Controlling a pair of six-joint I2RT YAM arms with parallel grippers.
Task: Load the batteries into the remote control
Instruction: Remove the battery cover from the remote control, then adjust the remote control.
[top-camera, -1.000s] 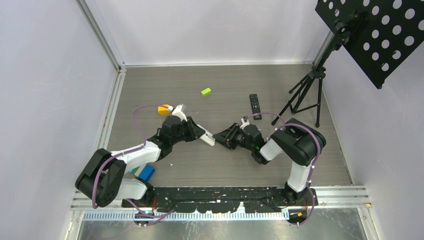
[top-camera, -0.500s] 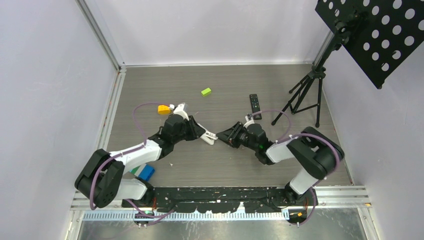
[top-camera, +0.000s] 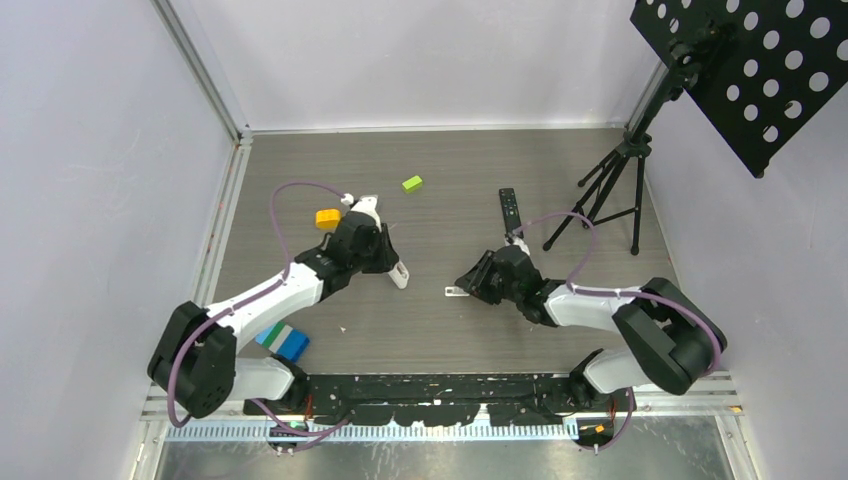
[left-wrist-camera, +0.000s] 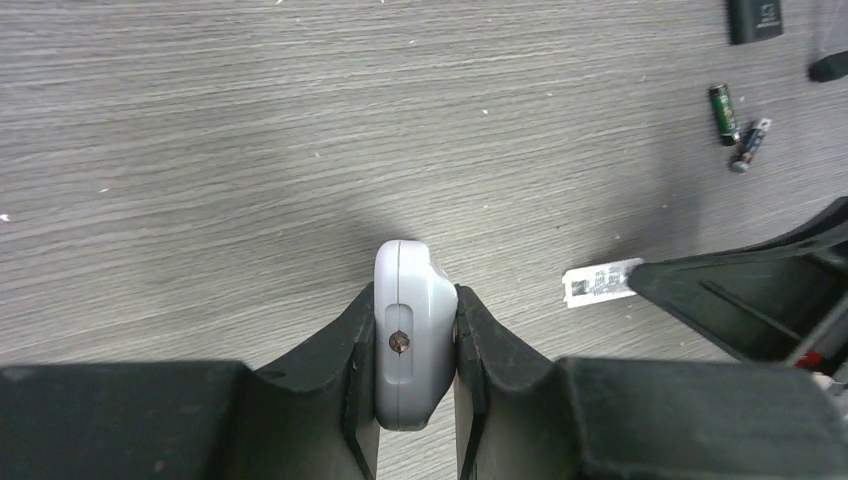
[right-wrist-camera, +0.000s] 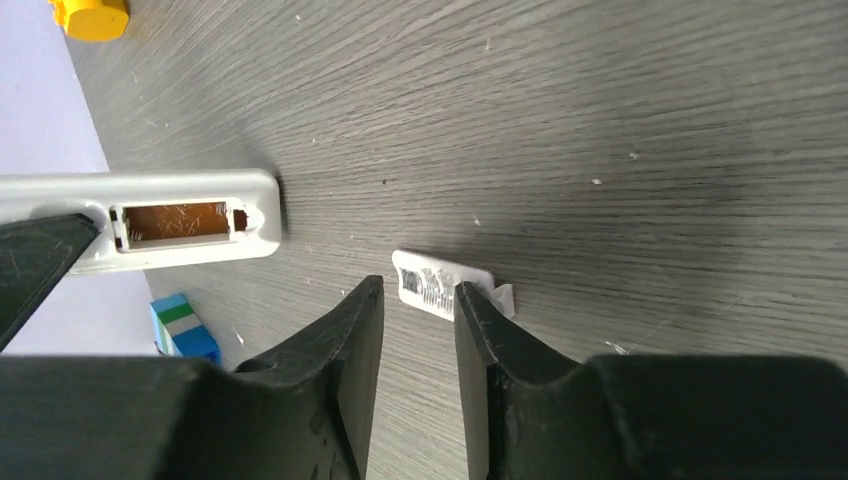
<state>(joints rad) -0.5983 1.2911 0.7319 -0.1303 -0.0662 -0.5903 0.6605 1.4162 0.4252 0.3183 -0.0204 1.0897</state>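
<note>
Grey wood-grain table (top-camera: 450, 170) is filling the walled cell, with a tripod stand (top-camera: 610, 185) standing at its far right. At mid-table the left gripper (left-wrist-camera: 415, 295) is clamping a pale remote control (left-wrist-camera: 412, 340) between both fingers, holding it on edge just above the boards. Its battery compartment (right-wrist-camera: 180, 222) is showing open and empty, facing the right arm. The right gripper (right-wrist-camera: 418, 290) is hovering low with its fingers slightly apart, table showing through the gap. The white battery cover (left-wrist-camera: 598, 283) is lying flat on the wood at its fingertips, and I cannot tell whether they are touching it. Two batteries (left-wrist-camera: 722, 108) are lying loose on the table beyond that gripper, near the close end of a black remote (top-camera: 510, 210). One is pointing roughly toward that remote, and the other is tilted beside it. They are sitting well apart from the held remote, so the right arm looks much the nearer one to fetch them. It would probably be reaching back and away from the compartment, then turning a cell to lie along the remote's length.
</note>
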